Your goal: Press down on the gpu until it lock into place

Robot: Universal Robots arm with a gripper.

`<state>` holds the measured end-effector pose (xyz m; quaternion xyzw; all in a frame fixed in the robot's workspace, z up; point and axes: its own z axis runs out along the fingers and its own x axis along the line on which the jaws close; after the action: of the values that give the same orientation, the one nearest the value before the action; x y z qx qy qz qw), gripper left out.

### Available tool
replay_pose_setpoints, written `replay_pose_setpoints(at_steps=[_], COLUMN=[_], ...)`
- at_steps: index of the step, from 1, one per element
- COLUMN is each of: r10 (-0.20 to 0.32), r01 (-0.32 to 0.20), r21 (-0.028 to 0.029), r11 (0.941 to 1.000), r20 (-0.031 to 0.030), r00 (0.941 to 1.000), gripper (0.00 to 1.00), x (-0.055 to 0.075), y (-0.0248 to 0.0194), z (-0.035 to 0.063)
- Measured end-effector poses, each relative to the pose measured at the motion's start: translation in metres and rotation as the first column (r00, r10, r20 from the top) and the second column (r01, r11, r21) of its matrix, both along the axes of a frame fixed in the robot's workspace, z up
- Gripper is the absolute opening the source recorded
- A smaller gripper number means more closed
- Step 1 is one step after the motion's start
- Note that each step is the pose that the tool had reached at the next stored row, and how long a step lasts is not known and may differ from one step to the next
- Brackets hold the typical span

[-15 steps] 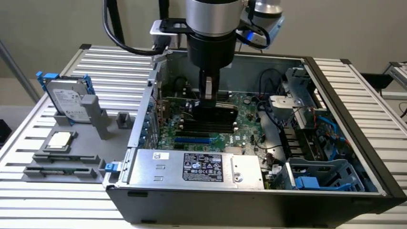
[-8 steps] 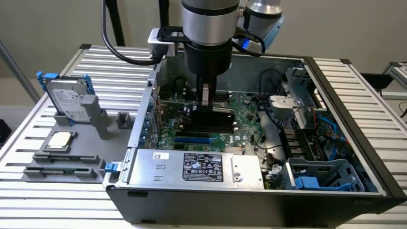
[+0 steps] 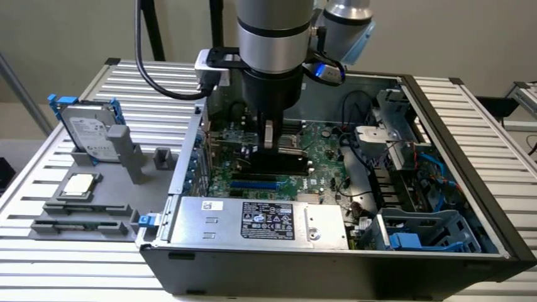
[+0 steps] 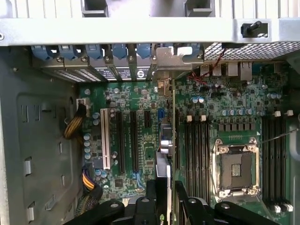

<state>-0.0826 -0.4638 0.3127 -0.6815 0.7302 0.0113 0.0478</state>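
Green board and black cooler cover stand on edge: the gpu (image 3: 268,167) sits upright in a slot of the motherboard (image 3: 323,141), inside the open case (image 3: 336,270) that lies on the slatted table (image 3: 487,126). In the exterior view its long axis runs from that view's left to its right, level with the motherboard. The black cover faces the silver power supply (image 3: 260,217) at the near side of the case.

From my wrist camera I look straight down on the gpu (image 4: 164,168) and see it as a thin strip. One end meets its silver end bracket (image 4: 176,58) at the case's rear wall, among the row of blue slot clips. The other end runs in under my gripper (image 4: 165,206). The card lies parallel to the long black slots of the motherboard (image 4: 140,98), and the empty processor socket (image 4: 236,171) is well off to one side.

My gripper (image 3: 270,143) hangs upright over the middle of the card, down at its upper edge. My jaws stand partly apart, less than a third of the way. One of my fingers (image 4: 151,199) is on each side of the card, so its top edge runs between them. Whether the pads touch the card's faces I cannot tell.

A hard drive (image 3: 88,132) stands in a grey holder on the table outside the case, at the exterior view's left.
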Motion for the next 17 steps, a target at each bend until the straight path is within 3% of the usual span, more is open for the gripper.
replay_pose_setpoints(at_steps=[9, 17], r10=[0.000, 0.000], r01=[0.000, 0.000], r21=[0.0039, 0.0050], r11=[1.0000, 1.0000], r20=[0.0000, -0.0004], r00=[1.0000, 1.0000], gripper=[0.26, 0.26], x=[-0.003, -0.004], y=[-0.0003, -0.0003], z=[-0.0148, -0.0217])
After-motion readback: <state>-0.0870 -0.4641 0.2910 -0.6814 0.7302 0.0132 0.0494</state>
